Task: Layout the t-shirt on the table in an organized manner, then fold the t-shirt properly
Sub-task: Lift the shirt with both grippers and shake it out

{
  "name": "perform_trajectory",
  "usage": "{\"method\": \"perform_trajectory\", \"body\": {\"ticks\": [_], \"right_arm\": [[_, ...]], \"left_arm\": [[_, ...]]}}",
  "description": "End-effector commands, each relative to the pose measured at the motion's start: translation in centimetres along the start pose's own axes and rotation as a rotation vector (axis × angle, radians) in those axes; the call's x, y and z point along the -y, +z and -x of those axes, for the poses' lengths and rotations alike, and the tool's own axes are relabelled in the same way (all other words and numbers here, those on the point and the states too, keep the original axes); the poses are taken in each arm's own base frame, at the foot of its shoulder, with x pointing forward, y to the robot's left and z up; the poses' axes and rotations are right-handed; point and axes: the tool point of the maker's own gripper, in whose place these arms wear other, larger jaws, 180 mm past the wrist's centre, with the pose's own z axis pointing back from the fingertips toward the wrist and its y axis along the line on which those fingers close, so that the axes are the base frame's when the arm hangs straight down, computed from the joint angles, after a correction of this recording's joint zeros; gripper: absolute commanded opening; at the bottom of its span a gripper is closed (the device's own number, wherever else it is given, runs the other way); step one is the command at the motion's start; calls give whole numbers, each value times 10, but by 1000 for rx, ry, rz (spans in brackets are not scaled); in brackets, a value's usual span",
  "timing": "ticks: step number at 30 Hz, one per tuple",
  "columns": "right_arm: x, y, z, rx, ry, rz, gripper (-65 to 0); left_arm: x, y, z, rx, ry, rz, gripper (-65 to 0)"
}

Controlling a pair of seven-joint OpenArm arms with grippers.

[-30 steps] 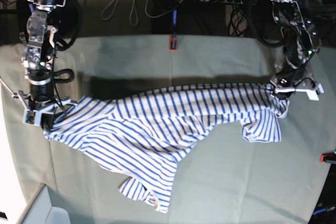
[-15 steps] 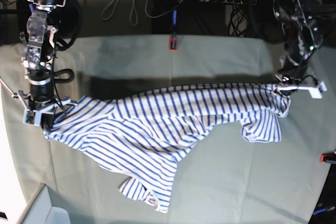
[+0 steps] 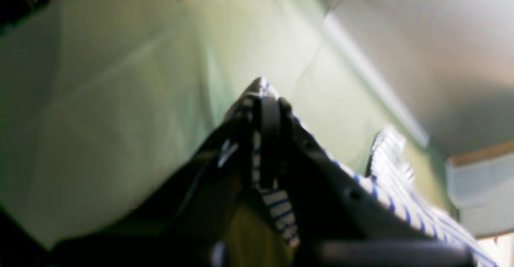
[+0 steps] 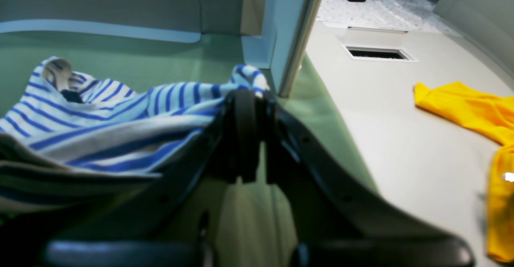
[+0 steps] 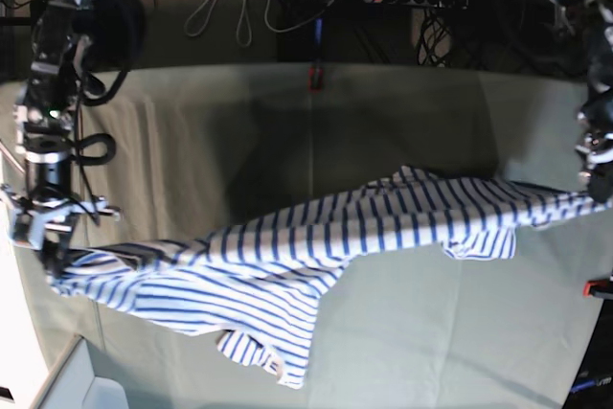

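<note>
Striped t-shirt [image 5: 316, 246] now stretches wider as my left gripper [image 5: 596, 187], half cut off, and right gripper [image 5: 50, 254] pinch it.

The left wrist view is heavily blurred. In the base view, the left gripper [image 5: 601, 184] is cut off by the frame edge. The t-shirt [image 5: 316, 241] corners are hidden inside both grips.

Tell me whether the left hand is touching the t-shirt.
Touching. The left wrist view shows the left hand shut on the t-shirt, with striped fabric pinched between its fingers and poking out past the tips.
</note>
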Motion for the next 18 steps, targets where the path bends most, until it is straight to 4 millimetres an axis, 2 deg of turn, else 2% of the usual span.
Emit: {"method": "perform_trajectory", "body": {"ticks": [1,3,4,7,10,14,18], "right_arm": [[13,-1,-26,86,14,29,-650],[14,3,-30,93,19,32,-650],[14,8,-24,77,24,28,-650],[13,22,-7,32,37,16,-650],[12,37,15,-32,46,5,-650],[10,50,39,-98,36,2,-650],[8,57,60,-155,31,-5,-650]], "left_arm": [[2,5,-22,69,0,12,-650],[-8,12,-28,82,23,-2,-650],[-11,14,-28,80,34,-5,-650],[-26,26,-14,33,40,-41,-650],[-46,44,14,-30,65,-108,-650],[-84,62,59,-129,137,-224,-650],[-122,69,100,-216,216,-324,-650]]}}
